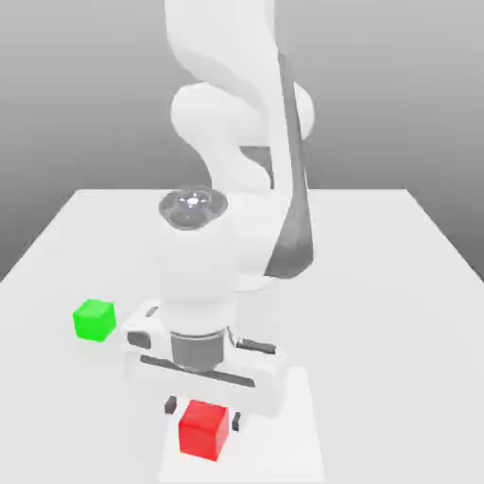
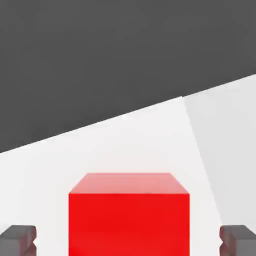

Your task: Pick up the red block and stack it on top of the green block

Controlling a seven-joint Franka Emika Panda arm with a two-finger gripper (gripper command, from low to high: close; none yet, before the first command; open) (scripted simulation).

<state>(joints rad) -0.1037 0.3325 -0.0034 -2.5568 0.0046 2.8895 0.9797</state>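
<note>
Pale table [image 1: 378, 284] with green block [image 1: 95, 320], white patch [image 1: 285, 437]

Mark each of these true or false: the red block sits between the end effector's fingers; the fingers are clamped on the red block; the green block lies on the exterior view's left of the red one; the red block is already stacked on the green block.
The red block sits between the end effector's fingers. True.
The fingers are clamped on it. False: gaps remain on both sides.
The green block lies on the exterior view's left of it. True.
It is already stacked on the green block. False: they stand apart.
</note>
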